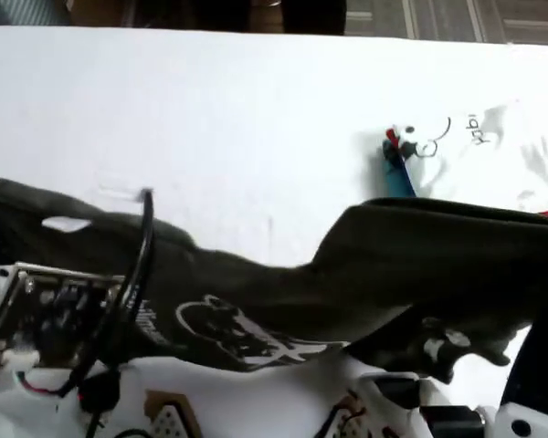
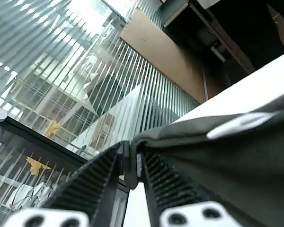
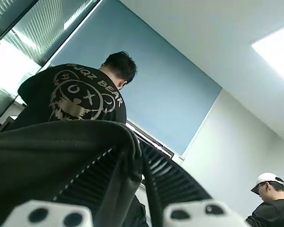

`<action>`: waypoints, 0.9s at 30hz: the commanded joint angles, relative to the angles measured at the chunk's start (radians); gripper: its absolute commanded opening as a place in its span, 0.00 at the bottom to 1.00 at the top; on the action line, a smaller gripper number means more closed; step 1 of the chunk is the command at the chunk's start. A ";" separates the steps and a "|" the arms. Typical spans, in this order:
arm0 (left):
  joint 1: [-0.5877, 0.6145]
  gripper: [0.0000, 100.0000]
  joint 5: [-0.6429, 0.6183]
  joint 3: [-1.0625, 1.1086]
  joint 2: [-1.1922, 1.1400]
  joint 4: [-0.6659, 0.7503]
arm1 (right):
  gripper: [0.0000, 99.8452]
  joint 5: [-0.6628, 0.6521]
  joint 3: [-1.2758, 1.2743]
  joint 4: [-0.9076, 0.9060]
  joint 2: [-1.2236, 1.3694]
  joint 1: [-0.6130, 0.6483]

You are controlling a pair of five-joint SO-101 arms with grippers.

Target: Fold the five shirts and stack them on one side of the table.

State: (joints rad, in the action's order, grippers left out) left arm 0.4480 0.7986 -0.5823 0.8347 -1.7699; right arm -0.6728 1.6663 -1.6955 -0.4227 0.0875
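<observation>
left jaws: clenched on black shirt [image 1: 420,255] edge; right jaws: same | shirt: stretched between, sagging, white print

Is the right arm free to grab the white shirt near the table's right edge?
Probably not: the right gripper is shut on the dark shirt, held stretched between it and the left gripper. It must let go before reaching the white shirt.

One camera looked down over my bench [image 1: 256,91]; two sat close behind my fingers [image 2: 92,177], facing upward; all shared the shirt [image 1: 420,265].
</observation>
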 commanded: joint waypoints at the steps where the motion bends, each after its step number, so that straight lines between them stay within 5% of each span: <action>1: 0.032 0.03 -0.015 0.018 0.002 -0.005 | 0.02 0.002 -0.002 -0.004 -0.001 -0.012; 27: 0.041 0.03 -0.035 0.030 0.112 -0.009 | 0.02 0.002 -0.002 -0.045 -0.070 -0.012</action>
State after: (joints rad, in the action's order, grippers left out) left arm 0.4803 0.7633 -0.5562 0.9406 -1.7699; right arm -0.6728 1.6663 -1.7369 -0.4902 0.0875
